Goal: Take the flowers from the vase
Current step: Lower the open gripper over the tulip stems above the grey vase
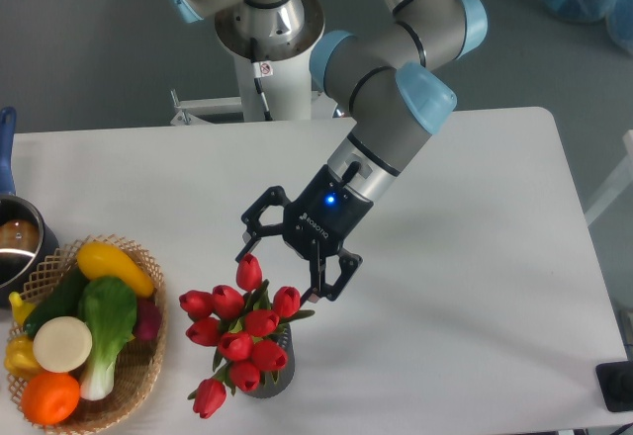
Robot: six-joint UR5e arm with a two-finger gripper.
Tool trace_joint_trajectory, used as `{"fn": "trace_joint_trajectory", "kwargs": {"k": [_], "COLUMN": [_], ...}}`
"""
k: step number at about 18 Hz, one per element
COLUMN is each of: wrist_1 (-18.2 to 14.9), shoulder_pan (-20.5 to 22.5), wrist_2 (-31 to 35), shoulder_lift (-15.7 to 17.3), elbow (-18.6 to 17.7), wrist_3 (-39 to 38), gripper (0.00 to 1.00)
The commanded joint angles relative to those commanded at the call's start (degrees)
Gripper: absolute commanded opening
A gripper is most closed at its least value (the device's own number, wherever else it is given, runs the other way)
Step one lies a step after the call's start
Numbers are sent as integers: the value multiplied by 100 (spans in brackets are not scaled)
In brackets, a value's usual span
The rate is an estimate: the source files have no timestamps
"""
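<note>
White table (475,257) against a grey floor, seen from above, with the robot's pedestal (267,30) beyond the far edge.

Arm (396,89) angled down and to the left over the tabletop. Gripper (289,274) spread wide, nothing between the fingers; blue light lit on the wrist body. One fingertip (244,250) just beside the topmost red bud; the other (324,292) just right of the bunch, near a green leaf. Contact with bud or leaf not decidable from this view.

Flowers (242,326): red tulip buds with green stems and leaves, standing in the vase near the front edge of the table, directly under the spread fingers. Bunch wider than the vase mouth; one bud drooping at lower left, outside the rim.

Vase (277,371): short, dark grey, ribbed side, upright, mostly hidden by the buds.

Wicker basket (148,356) at the left, well apart from the vase, holding a yellow squash (115,267), a green leafy vegetable (107,321), a white round piece (62,344), an orange (50,396) and a dark green piece (59,300).

Pot (20,242) at the far left edge, partly cut off, with a blue handle (6,153) above it.
</note>
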Motion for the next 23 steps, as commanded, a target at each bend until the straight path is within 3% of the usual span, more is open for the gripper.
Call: {"fn": "trace_joint_trajectory", "kwargs": {"k": [8, 16, 23], "wrist_1": [9, 35, 79], "shoulder_pan": [-26, 35, 9], "wrist_2": [-71, -62, -53], "shoulder_lift": [-167, -132, -395], "elbow": [0, 53, 510], "wrist_3": [17, -26, -184], "gripper": [100, 100, 100]}}
